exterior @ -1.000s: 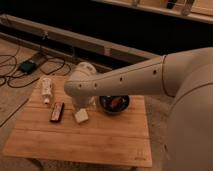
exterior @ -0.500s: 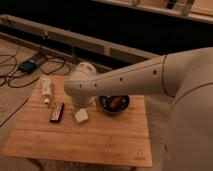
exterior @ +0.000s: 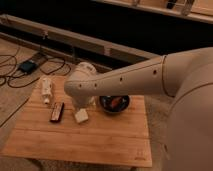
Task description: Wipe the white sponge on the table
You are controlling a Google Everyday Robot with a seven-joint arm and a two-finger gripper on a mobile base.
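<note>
The white sponge (exterior: 81, 115) is a small off-white block lying on the light-brown slatted wood table (exterior: 85, 140), left of the middle. My arm reaches in from the right, its big white elbow above the sponge. My gripper (exterior: 84, 105) hangs below the elbow, well above the sponge, mostly hidden by the arm.
A dark bowl (exterior: 114, 104) with something orange inside stands right of the sponge. A dark remote-like bar (exterior: 57, 112) lies left of it. A white bottle-like object (exterior: 46, 89) lies at the table's far left. Cables and a power box (exterior: 27, 65) lie on the floor behind.
</note>
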